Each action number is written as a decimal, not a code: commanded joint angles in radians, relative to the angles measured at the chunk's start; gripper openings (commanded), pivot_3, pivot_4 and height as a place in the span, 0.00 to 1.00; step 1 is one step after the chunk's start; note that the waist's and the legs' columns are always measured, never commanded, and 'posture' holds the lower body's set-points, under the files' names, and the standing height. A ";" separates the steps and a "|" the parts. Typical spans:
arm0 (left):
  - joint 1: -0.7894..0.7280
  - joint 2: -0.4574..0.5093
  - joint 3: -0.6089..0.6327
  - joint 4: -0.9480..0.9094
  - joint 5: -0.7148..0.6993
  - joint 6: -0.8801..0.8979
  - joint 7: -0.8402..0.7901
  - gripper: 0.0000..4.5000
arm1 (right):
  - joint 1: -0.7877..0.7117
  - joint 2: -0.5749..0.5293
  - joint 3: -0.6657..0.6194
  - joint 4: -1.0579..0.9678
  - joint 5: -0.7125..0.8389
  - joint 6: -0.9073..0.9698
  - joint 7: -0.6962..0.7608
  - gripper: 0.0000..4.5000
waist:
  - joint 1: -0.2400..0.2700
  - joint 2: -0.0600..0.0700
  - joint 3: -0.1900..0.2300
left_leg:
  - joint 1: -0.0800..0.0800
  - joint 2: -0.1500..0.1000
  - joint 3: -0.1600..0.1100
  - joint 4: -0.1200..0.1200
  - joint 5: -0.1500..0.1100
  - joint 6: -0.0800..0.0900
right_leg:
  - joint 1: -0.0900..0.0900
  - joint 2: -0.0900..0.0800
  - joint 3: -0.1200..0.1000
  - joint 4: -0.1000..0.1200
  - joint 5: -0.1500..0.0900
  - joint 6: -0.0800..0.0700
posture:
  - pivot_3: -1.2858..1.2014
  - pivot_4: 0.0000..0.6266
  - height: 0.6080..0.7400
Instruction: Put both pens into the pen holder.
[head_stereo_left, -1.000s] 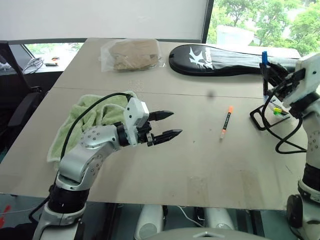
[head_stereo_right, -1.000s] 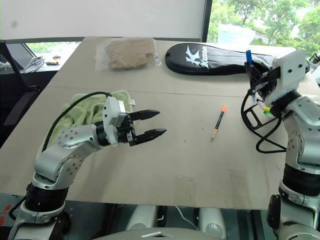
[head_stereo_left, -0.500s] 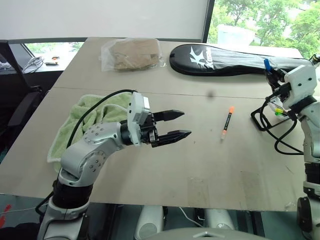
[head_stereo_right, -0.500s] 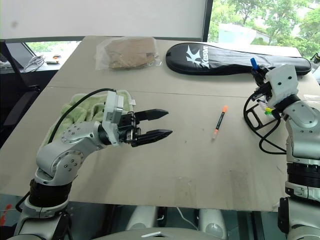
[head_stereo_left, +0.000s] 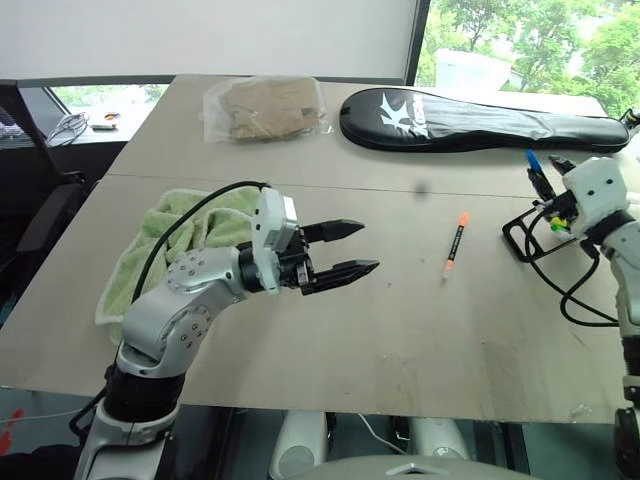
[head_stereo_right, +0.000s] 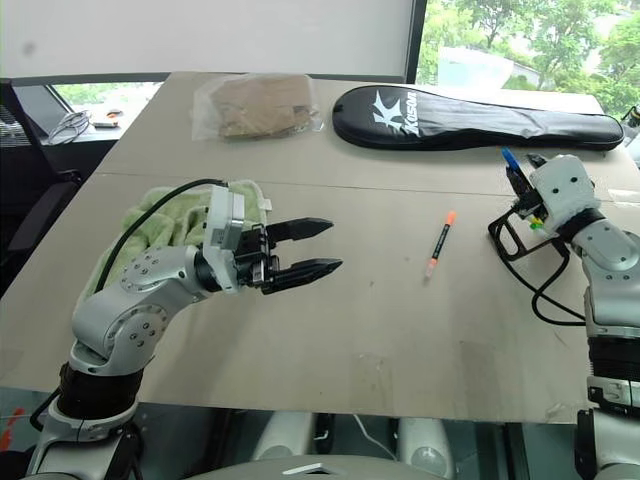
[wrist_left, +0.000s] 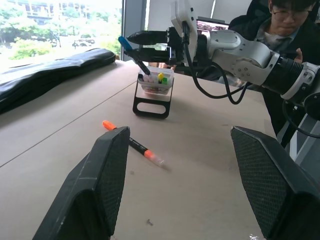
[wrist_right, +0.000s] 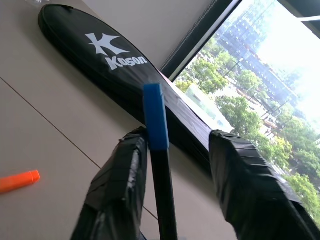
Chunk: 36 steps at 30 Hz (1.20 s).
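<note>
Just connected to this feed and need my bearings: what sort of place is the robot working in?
Probably an office or lab: a long table by large windows with trees outside, an office chair at the side, and a person watching nearby.

Left gripper: two black fingers spread wide, nothing between them.
Orange-capped pen: flat on the table, centre-left of frame.
Pen holder: upper centre, standing upright.
Blue-capped pen: tilted, lower end in the holder.
Right gripper: upper centre, level beside the blue cap.
Racket bag: upper left.
Person: upper right.
</note>
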 joint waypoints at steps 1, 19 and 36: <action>-0.007 0.003 0.004 -0.004 0.009 -0.031 -0.018 0.75 | 0.049 -0.027 -0.060 -0.142 0.032 0.064 -0.013 0.84 | 0.000 0.000 0.000 | 0.000 0.000 0.000 0.000 0.000 0.000 | 0.000 0.000 0.000 0.000 0.000 0.000 | 0.52 0.24 1.00; -0.035 -0.013 -0.017 0.049 0.053 -0.003 0.008 0.75 | -0.191 0.157 -0.005 -0.747 0.423 1.495 -0.229 0.99 | -0.003 -0.001 0.000 | 0.003 0.001 -0.001 0.000 0.000 0.000 | 0.000 0.000 0.004 0.001 0.000 0.000 | 0.52 0.24 1.00; 0.047 -0.001 0.006 -0.053 0.028 0.029 0.068 0.75 | -0.499 0.416 0.010 0.029 0.204 1.505 -0.461 0.94 | -0.020 0.000 -0.001 | -0.004 0.000 -0.001 0.000 0.000 0.001 | -0.004 0.002 0.001 0.000 0.003 0.003 | 0.52 0.24 1.00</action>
